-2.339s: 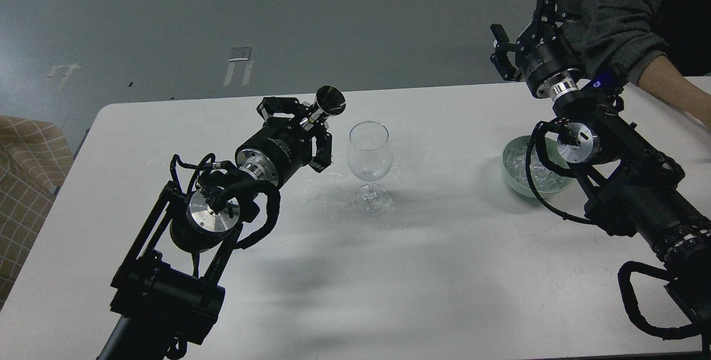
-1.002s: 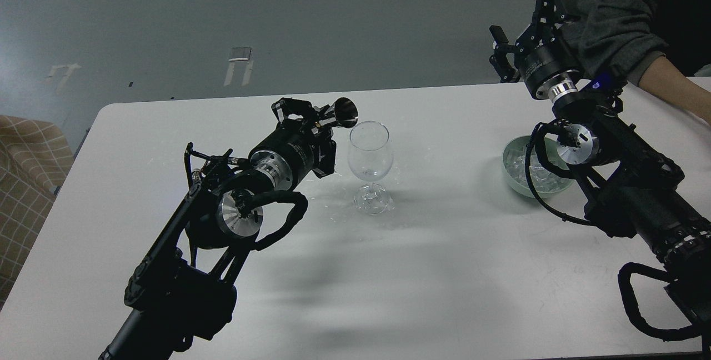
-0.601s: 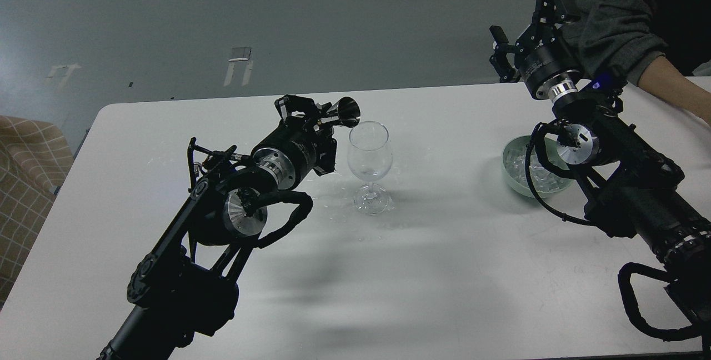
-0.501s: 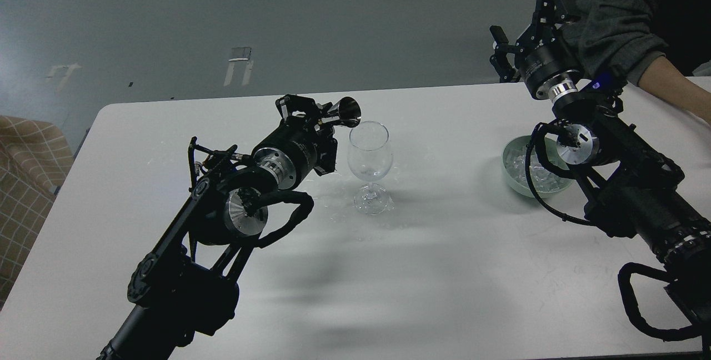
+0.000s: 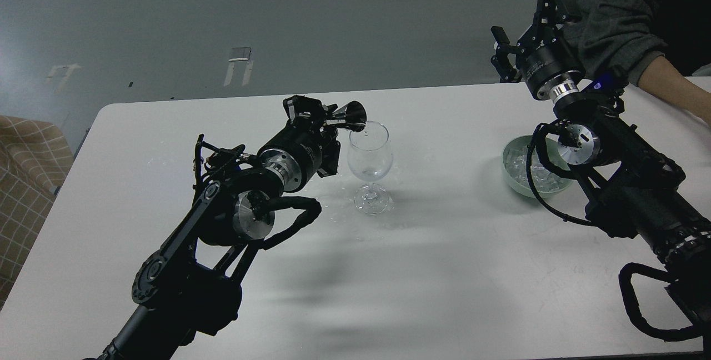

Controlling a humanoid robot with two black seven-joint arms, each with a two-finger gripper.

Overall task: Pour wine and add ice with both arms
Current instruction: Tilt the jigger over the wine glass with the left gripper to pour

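The left claw (image 5: 325, 118) gripped a tilted metal jigger (image 5: 351, 115) over the wine glass (image 5: 369, 160) mid-surface (image 5: 444, 271); the right claw (image 5: 519, 32) stood wide above the far right edge.

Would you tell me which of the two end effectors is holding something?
The left end effector: it grips a metal jigger tipped over the wine glass; the right end effector is open and empty.

Clear glossy wineglass (image 5: 370, 151), shiny metal jigger (image 5: 352, 115)

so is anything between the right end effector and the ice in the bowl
Nothing visible blocks it. The right end effector hangs open above and behind the green bowl, and the ice lies uncovered; only the arm's own wrist and cable cross the bowl in this view.
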